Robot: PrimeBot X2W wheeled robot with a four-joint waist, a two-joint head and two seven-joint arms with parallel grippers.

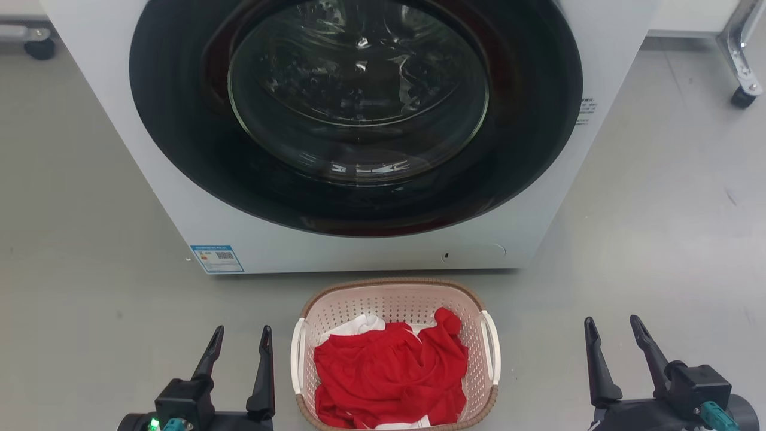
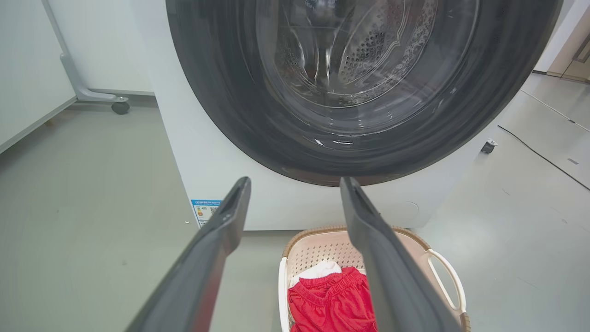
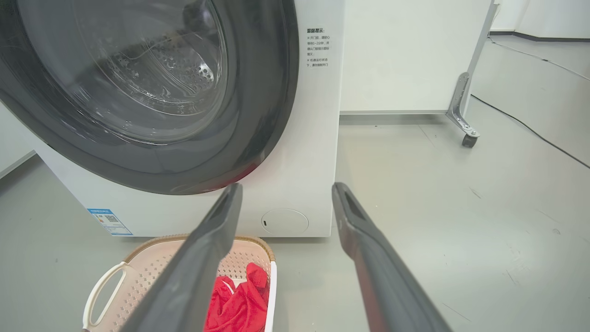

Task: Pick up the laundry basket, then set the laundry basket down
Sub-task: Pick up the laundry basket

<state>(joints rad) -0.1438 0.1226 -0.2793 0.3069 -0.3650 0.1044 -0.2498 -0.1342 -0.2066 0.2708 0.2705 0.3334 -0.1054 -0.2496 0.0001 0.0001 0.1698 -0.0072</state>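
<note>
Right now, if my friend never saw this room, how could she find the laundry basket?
Find the big white washing machine with its round dark door. On the grey floor in front of it sits the laundry basket. Its pale holey walls, brown rim and the red cloth inside set it apart.

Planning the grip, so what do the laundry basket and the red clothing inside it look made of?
The laundry basket: probably matte moulded plastic, given its perforated pale walls and white handles. The red clothing: soft thin fabric, given its crumpled folds.

A white washing machine (image 1: 359, 254) with a shut dark round door (image 1: 356, 114) and blue label (image 1: 216, 258) stands on the grey floor (image 1: 72, 299).
</note>
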